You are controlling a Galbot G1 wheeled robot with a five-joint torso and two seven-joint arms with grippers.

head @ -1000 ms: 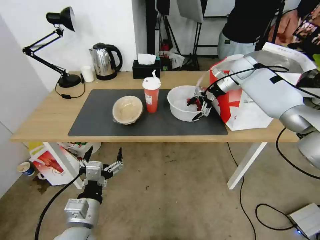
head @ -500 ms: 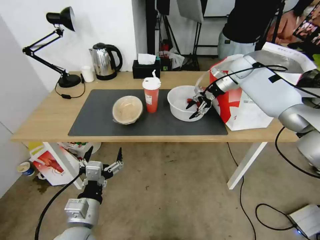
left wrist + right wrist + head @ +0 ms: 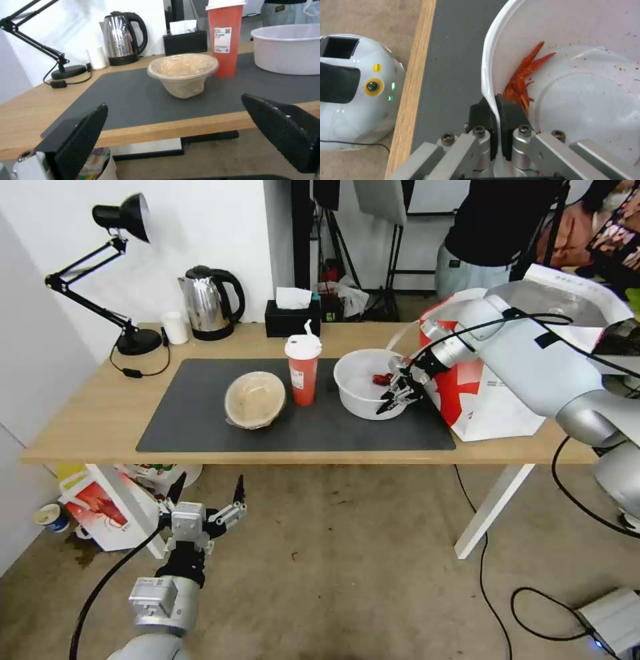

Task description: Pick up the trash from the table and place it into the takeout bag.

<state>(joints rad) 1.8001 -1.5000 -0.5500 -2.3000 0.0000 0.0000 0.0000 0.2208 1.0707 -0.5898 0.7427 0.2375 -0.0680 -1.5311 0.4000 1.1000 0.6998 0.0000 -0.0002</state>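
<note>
On the grey mat stands the large white bowl (image 3: 363, 390) (image 3: 586, 75) with red crayfish scraps (image 3: 521, 82) in it. My right gripper (image 3: 398, 395) (image 3: 495, 110) is shut on the bowl's right rim, one finger inside and one outside. Left of it are the red paper cup (image 3: 303, 370) (image 3: 225, 37) with lid and straw and the shallow tan bowl (image 3: 255, 399) (image 3: 182, 73). The takeout bag (image 3: 497, 387), white with a red patch, stands open at the table's right end behind my right arm. Below the table's front edge my left gripper (image 3: 205, 500) (image 3: 186, 137) hangs open.
Along the back of the table (image 3: 87, 427) are a black desk lamp (image 3: 127, 280), a small white cup (image 3: 175, 327), a steel kettle (image 3: 210, 302) and a black tissue box (image 3: 292, 317). A smaller red-and-white bag (image 3: 100, 507) sits on the floor by the left table leg. A person stands behind the table.
My right gripper has closed onto the white bowl's rim, and the bowl has shifted slightly up and toward the back. The left arm has not moved.
</note>
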